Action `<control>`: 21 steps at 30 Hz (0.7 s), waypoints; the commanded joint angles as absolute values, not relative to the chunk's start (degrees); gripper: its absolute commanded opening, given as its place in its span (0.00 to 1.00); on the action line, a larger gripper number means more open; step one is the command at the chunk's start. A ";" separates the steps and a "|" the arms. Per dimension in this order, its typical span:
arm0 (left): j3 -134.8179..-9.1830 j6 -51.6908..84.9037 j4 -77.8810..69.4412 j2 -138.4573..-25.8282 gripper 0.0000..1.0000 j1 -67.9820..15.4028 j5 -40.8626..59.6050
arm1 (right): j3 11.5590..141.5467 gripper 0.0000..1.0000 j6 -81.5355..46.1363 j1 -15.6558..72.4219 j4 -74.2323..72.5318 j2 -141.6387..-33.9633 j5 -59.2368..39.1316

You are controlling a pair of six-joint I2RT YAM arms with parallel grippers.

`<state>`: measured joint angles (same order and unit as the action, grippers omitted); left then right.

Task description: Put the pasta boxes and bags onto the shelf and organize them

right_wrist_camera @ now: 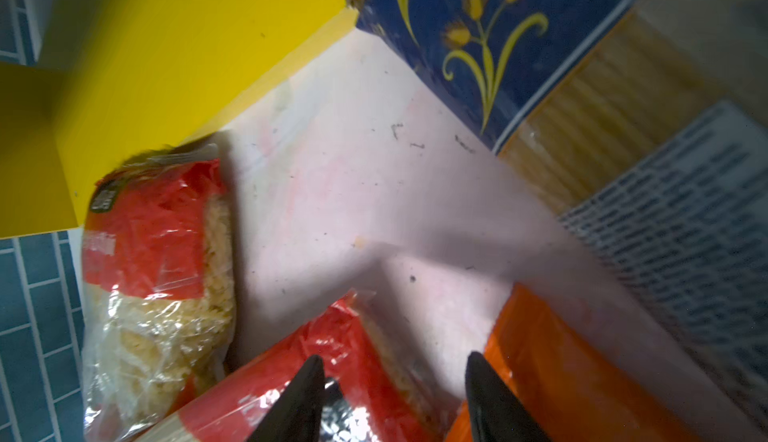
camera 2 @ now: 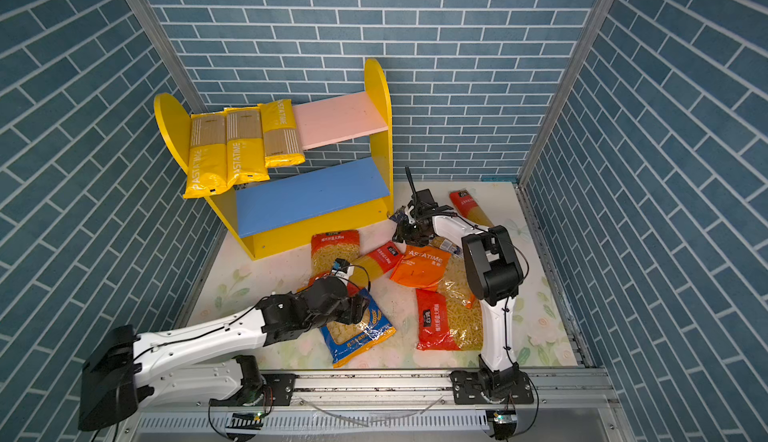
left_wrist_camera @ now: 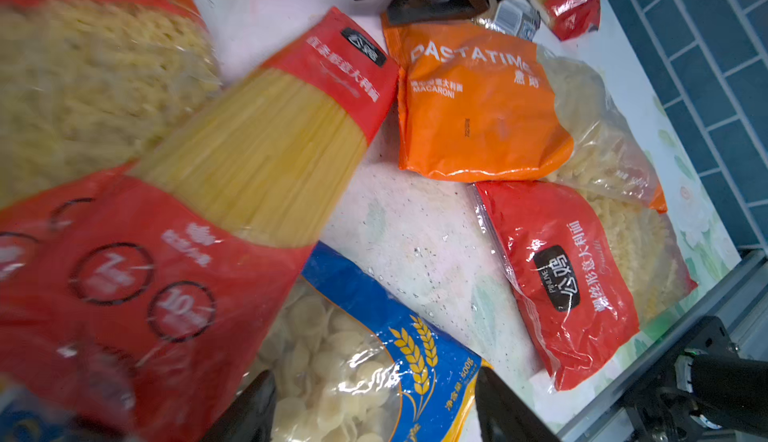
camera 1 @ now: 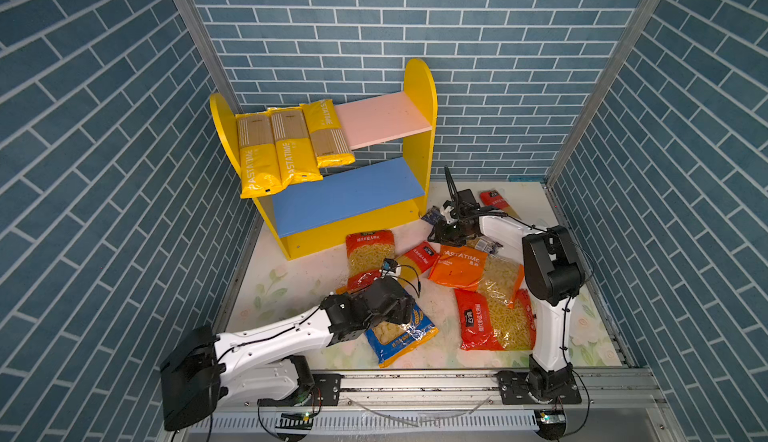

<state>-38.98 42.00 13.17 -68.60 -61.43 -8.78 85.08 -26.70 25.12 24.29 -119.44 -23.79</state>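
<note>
yellow packs [camera 1: 274, 145] shelved, top views only

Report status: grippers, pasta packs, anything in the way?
Left gripper open over blue bag. Right gripper open, low beside shelf. Three yellow packs on pink board, others on table. Red spaghetti pack overlaps blue bag.

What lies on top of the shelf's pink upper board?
Three yellow spaghetti packs lie on the pink board, overhanging its front edge. The board under them is covered.
</note>
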 commanded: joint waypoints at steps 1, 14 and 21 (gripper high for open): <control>-39.81 42.80 8.20 -73.88 0.76 -62.40 -7.37 | 87.76 0.56 -25.97 25.44 26.07 -121.56 -25.88; -33.02 38.49 10.52 -68.49 0.76 -48.48 -6.41 | 75.94 0.53 -29.61 26.70 16.90 -114.96 -45.54; -32.43 35.15 11.38 -65.63 0.76 -40.73 -3.80 | 63.31 0.51 -35.41 31.24 9.71 -106.07 -45.73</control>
